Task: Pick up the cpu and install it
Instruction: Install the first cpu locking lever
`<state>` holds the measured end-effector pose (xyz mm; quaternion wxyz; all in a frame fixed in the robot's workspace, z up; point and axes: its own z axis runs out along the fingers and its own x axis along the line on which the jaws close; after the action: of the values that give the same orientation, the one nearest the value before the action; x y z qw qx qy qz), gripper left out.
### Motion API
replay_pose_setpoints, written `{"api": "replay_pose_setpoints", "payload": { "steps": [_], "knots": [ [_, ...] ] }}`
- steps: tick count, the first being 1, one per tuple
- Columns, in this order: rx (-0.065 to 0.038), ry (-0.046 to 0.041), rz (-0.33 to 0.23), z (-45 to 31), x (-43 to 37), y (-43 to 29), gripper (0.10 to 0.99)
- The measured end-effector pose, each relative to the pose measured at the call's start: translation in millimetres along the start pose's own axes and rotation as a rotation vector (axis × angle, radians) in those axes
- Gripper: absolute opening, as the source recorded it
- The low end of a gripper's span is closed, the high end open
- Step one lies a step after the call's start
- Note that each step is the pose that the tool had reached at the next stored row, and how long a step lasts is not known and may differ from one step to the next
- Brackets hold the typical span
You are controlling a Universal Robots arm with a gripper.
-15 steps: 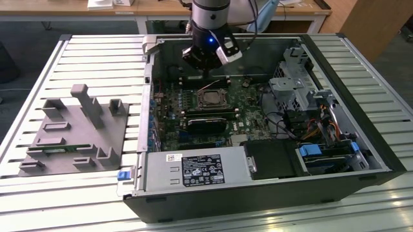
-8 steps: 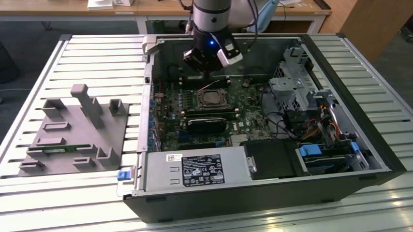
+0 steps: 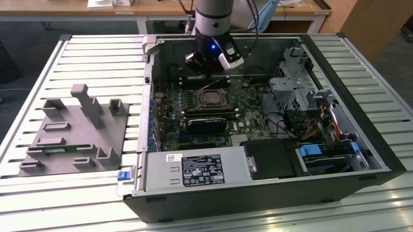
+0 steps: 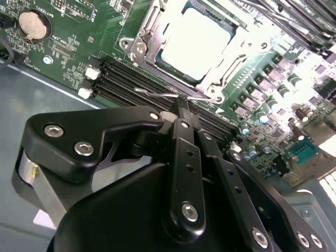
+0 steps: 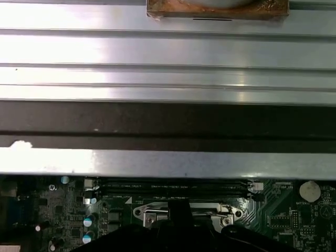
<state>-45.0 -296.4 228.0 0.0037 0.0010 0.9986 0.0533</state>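
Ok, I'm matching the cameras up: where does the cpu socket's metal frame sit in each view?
Exterior view: the socket frame lies mid-motherboard, nearer the camera than the claw.
Second wrist view: the frame surrounds the silver cpu, beyond the claw.
First wrist view: the frame is partly behind the claw.
Shared landmark: the claw.

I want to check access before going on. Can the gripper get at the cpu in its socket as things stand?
Probably yes. The cpu lies with its silver top uncovered in the socket frame, and the gripper hangs above the open computer case with nothing between them.
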Motion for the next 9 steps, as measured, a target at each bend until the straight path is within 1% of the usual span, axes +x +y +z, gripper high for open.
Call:
{"api": "replay_pose_setpoints", "payload": {
  "steps": [2, 4, 9],
  "knots": [
    [0.000, 0.0001, 0.000, 2.2, -1.0, 0.2, 0.106],
    [0.000, 0.0006, 0.000, 3.8, -2.4, 1.8, 0.106],
    [0.000, 0.0019, 0.000, 6.7, -5.4, 3.3, 0.106]
  ]
}}
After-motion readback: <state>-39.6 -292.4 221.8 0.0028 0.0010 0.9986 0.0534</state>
